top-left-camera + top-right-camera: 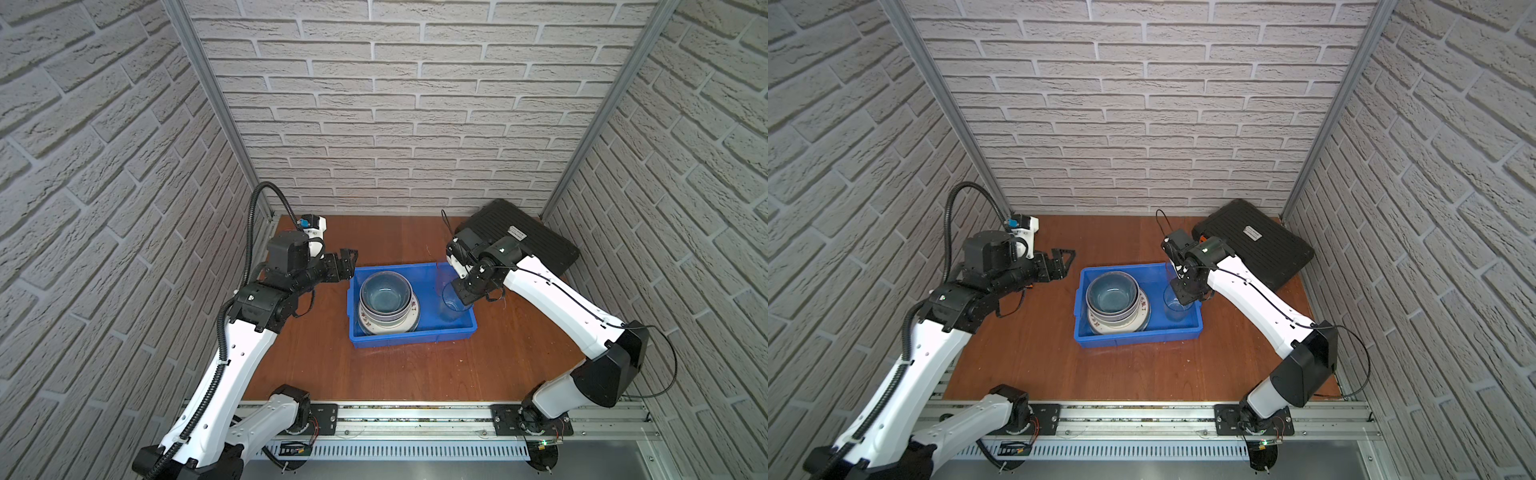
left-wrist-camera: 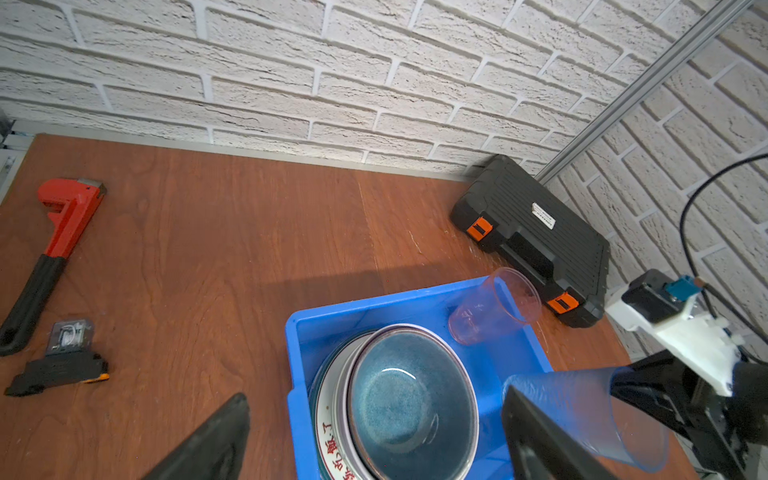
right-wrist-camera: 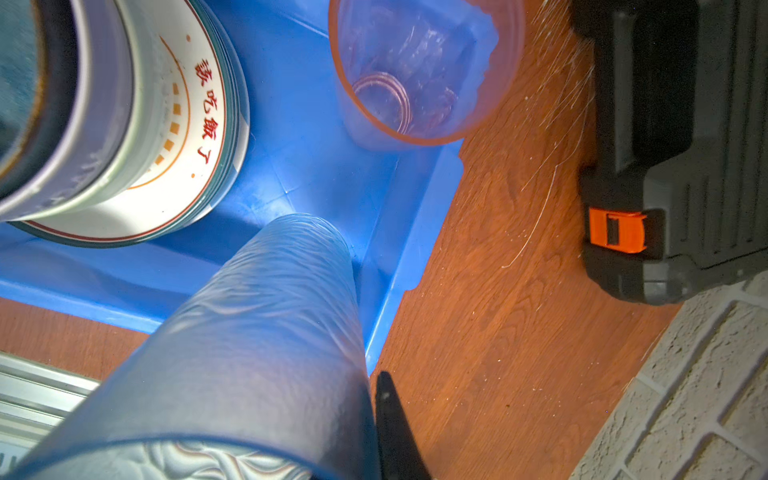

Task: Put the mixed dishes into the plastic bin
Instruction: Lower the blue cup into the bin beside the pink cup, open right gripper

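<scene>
The blue plastic bin (image 1: pixel 411 334) (image 1: pixel 1138 334) stands mid-table. Inside it, a blue-grey bowl (image 1: pixel 385 294) (image 2: pixel 407 399) tops a stack of bowls on a plate with a red-lettered rim (image 1: pixel 412 313) (image 3: pixel 191 124). A pinkish clear tumbler (image 2: pixel 494 307) (image 3: pixel 415 75) leans in the bin's far right corner. My right gripper (image 1: pixel 463 297) (image 3: pixel 370 415) is shut on the rim of a blue-tinted clear tumbler (image 1: pixel 451 307) (image 3: pixel 257 332), which is tilted with its base low inside the bin's right end. My left gripper (image 1: pixel 347 262) (image 2: pixel 374 405) hangs open and empty at the bin's far left corner.
A black tool case with orange latches (image 1: pixel 523 237) (image 2: pixel 536 237) lies at the back right, close behind the right arm. In the left wrist view a red pipe wrench (image 2: pixel 62 224) and a small black relay block (image 2: pixel 62 361) lie on the table left of the bin.
</scene>
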`<control>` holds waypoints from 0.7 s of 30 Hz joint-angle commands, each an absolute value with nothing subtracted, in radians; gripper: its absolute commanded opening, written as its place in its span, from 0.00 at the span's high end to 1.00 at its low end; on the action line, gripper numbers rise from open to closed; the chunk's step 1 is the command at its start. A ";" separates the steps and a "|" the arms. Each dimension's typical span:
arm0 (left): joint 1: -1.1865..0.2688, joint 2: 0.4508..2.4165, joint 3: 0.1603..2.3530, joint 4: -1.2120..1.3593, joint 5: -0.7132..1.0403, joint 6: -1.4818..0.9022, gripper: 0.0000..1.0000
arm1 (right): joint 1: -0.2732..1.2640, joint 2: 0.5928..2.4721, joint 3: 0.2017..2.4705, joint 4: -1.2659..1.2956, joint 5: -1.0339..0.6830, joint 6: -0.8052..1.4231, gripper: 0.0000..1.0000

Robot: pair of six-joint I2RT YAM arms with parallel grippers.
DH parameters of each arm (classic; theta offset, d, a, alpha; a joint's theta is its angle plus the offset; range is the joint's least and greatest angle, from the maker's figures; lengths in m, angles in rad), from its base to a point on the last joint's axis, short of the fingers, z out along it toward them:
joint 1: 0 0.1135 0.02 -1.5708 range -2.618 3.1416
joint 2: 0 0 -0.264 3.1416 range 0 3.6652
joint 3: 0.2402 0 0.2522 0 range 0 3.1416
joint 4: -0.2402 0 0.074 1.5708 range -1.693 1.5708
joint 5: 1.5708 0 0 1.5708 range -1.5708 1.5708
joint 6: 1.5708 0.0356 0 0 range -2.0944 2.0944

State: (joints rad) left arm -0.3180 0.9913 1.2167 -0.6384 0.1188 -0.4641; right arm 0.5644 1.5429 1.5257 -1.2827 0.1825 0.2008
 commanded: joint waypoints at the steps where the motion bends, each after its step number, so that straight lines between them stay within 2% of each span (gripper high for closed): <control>1: -0.299 0.977 1.206 -0.622 0.110 -0.446 0.06 | 0.552 1.499 1.486 -1.237 0.160 0.226 0.94; 21: -0.256 0.968 1.188 -0.625 0.119 -0.450 0.04 | 0.500 1.521 1.358 -1.177 0.117 0.239 0.94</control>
